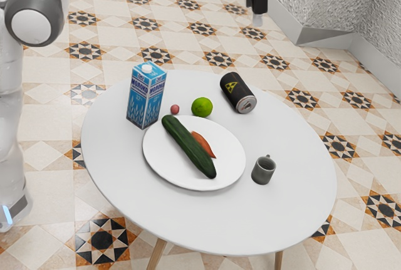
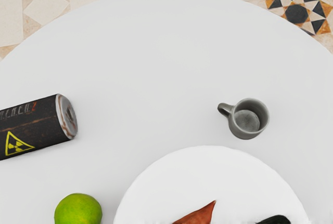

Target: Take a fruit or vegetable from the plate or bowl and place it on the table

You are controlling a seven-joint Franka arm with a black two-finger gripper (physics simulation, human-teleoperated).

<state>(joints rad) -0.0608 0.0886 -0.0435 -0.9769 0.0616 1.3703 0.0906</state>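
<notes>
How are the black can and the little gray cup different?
The can is lying on its side, but the cup is standing upright. The can has a yellow warning triangle on it, while the cup is plain gray. The cup has a handle and an open top; the can has no handle, and its end is closed. Both are on the white table, off the plate.

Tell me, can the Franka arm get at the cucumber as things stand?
Probably yes: nothing covers the cucumber on the plate, leaving it open from above to the tool, though the orange vegetable alongside may crowd one side.
</notes>
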